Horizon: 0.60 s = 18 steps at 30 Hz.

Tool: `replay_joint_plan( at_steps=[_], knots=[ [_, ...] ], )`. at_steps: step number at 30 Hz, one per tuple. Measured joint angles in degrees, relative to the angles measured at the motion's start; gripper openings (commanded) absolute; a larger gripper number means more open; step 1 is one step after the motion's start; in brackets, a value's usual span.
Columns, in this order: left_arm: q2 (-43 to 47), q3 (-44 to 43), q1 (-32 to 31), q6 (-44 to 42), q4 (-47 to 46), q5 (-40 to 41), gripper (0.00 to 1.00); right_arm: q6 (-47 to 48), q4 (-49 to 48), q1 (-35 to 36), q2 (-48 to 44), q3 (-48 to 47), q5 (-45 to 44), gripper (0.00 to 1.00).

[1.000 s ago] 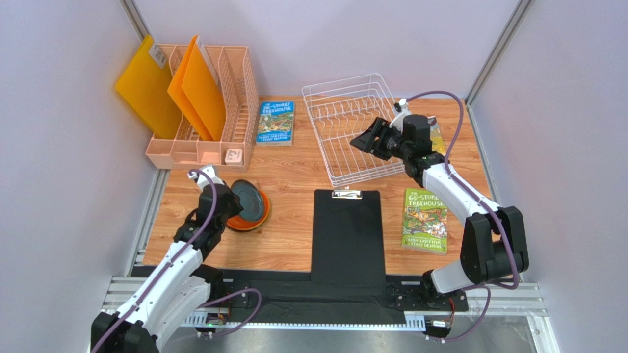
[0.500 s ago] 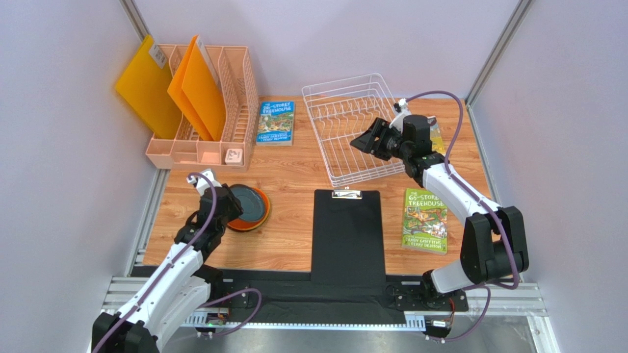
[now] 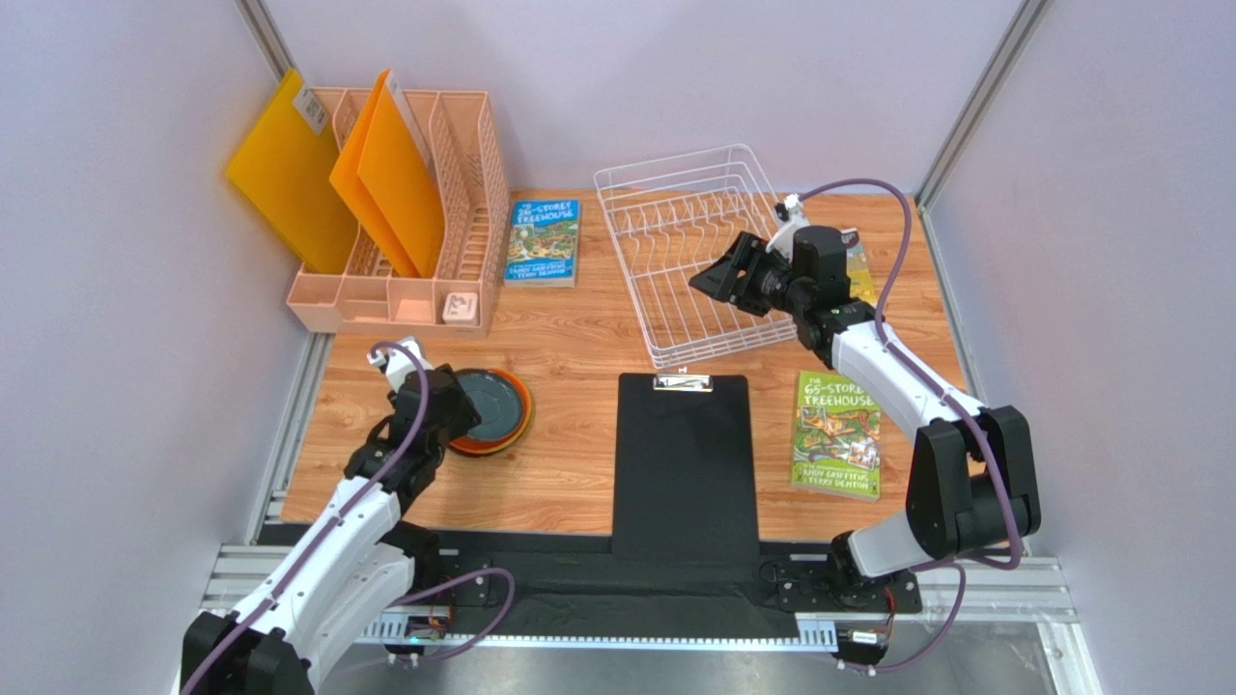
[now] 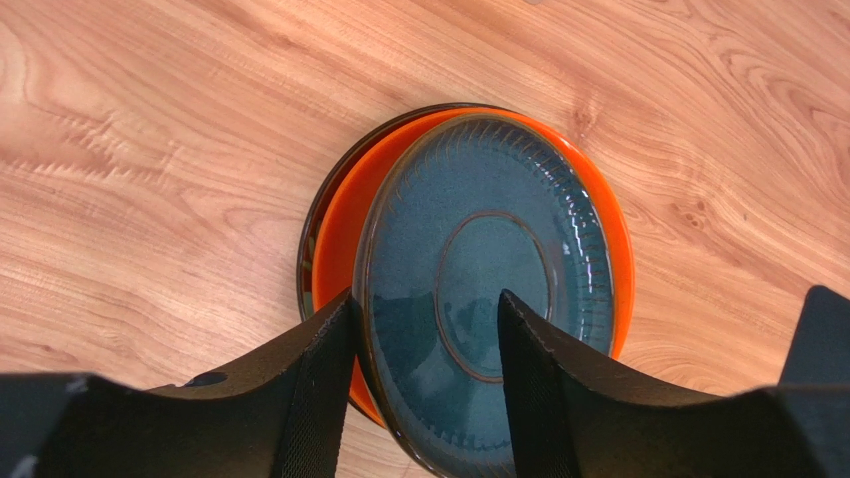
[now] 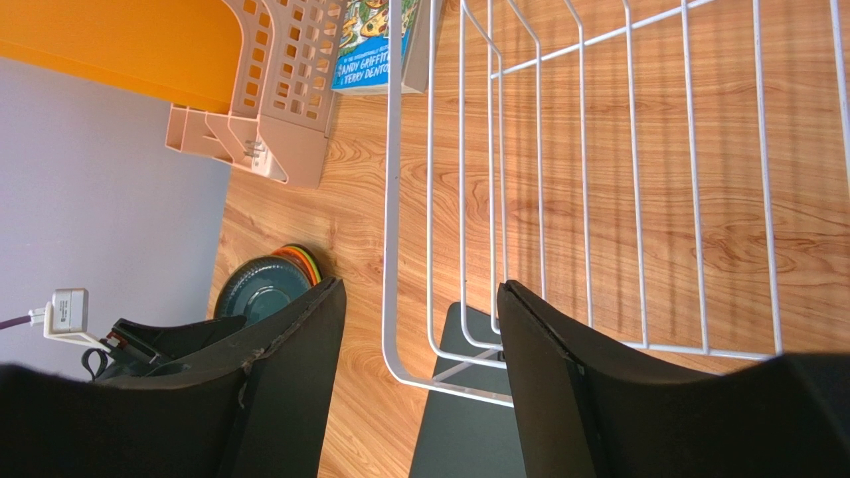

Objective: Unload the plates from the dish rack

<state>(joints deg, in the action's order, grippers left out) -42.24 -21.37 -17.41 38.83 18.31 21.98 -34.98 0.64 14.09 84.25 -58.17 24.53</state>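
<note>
Top external view: the dish rack (image 3: 697, 254) stands at the back of the table (image 3: 581, 348), just right of centre, and no plate shows among its wires.
Plates: all that can be seen sit in one stack (image 3: 491, 410) at the table's left side, well apart from the rack.
Stack order: the grey-teal plate (image 4: 484, 269) lies on top, a little off centre on the orange plate (image 4: 334, 239), with a dark rim (image 4: 305, 249) showing below (the right wrist view hints at a green edge too, but it is too small to be sure).
Task progress: by my judgement the unloading is finished or all but finished; at most the arms need to draw clear.
Left gripper (image 4: 424, 314): its jaws stand apart over the near edge of the grey-teal plate. They grip nothing, since the plate is wider than the gap and rests on the stack. Whether the fingers (image 4: 319, 388) brush it, I cannot tell.
Right gripper (image 5: 419, 299): spread wide and holding nothing, it hovers over the rack, with only wire and wood between the fingers.
</note>
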Motion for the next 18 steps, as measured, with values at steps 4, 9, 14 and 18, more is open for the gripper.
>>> replay_joint_plan(
  at_steps=[4,9,14,18],
  knots=[
    [-0.02,0.0,0.0,0.15,0.76,0.81,0.68,0.15,0.02,0.0,0.07,0.0,0.0,0.63],
    [-0.02,0.0,0.0,0.15,1.31,1.77,0.73,0.79,0.13,0.0,0.07,0.0,-0.13,0.65],
    [0.31,-0.02,0.0,-0.42,1.4,2.29,0.99,2.8,2.99,0.0,-0.15,0.02,-1.97,0.66],
    [0.79,-1.14,0.0,-1.44,2.12,2.27,0.99,5.66,6.8,-0.02,-2.32,0.07,-4.7,0.66]
  ],
)
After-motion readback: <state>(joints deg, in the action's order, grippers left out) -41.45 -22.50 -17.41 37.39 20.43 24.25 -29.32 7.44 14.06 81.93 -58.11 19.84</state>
